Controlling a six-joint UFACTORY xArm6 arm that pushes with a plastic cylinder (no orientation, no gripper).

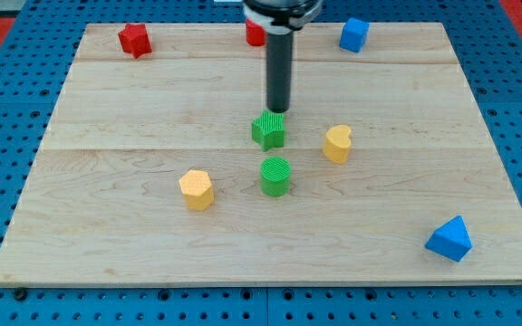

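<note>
My tip [278, 110] comes down from the view's top and stands right at the far edge of the green star block [268, 130], touching it or nearly so. Just below that block sits a green cylinder [276, 176]. A yellow heart block [337, 143] lies to the view's right of the star. A yellow hexagonal block [197, 189] lies lower left.
A red star block [134, 39] sits at the top left of the wooden board [107, 244]. Another red block [255, 33] is partly hidden behind the rod. A blue cube [354, 34] is at the top right, and a blue triangular block [449, 239] at the bottom right.
</note>
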